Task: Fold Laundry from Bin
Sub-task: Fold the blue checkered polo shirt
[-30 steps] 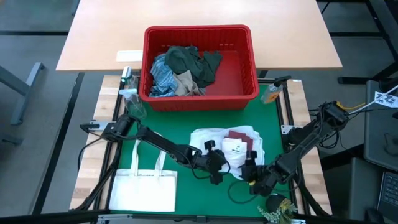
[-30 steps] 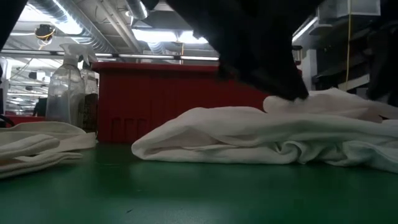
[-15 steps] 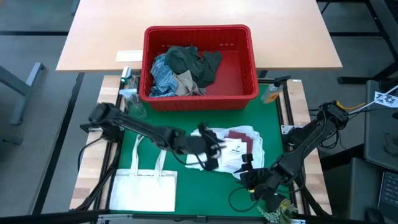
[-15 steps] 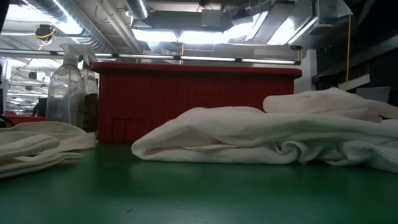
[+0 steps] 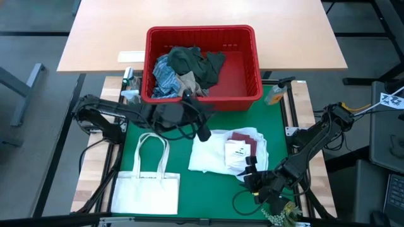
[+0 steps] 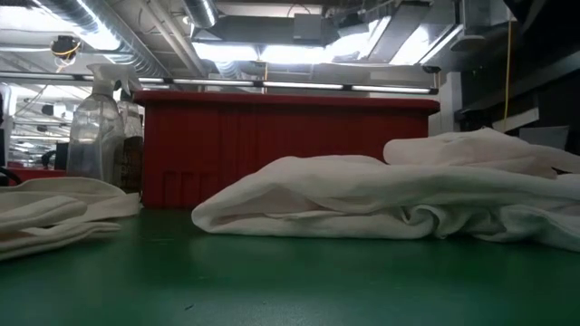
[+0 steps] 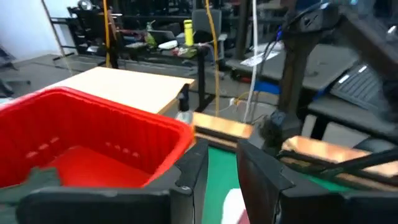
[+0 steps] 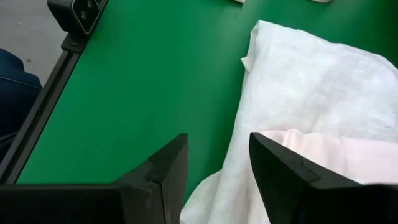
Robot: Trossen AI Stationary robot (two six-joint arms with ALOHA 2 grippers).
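Observation:
The red bin [image 5: 255,63] stands at the mat's far edge with a heap of laundry [image 5: 186,68] in it: dark green, striped blue and tan pieces. A white folded pile [image 5: 211,154] lies on the green mat, with a maroon piece [image 5: 241,137] and a white label [image 5: 237,151] on top. My left gripper [image 5: 203,130] hangs slightly open in the air between the bin's near wall and the pile; in its wrist view its fingers [image 7: 252,168] hold nothing. My right gripper [image 5: 248,175] is open just above the pile's near right edge [image 8: 249,56].
A white tote bag [image 5: 146,189] lies flat at the near left of the mat. A spray bottle [image 5: 129,94] stands left of the bin and an orange bottle [image 5: 274,96] right of it. A black cable [image 5: 243,200] and a small sprig [image 5: 281,213] lie near the right arm.
My left gripper has risen off the white pile and swung toward the far edge and the bin, tipping up from a downward slant to nearly level. My right gripper has drawn back a little from the pile's near edge. The pile has stayed where it was.

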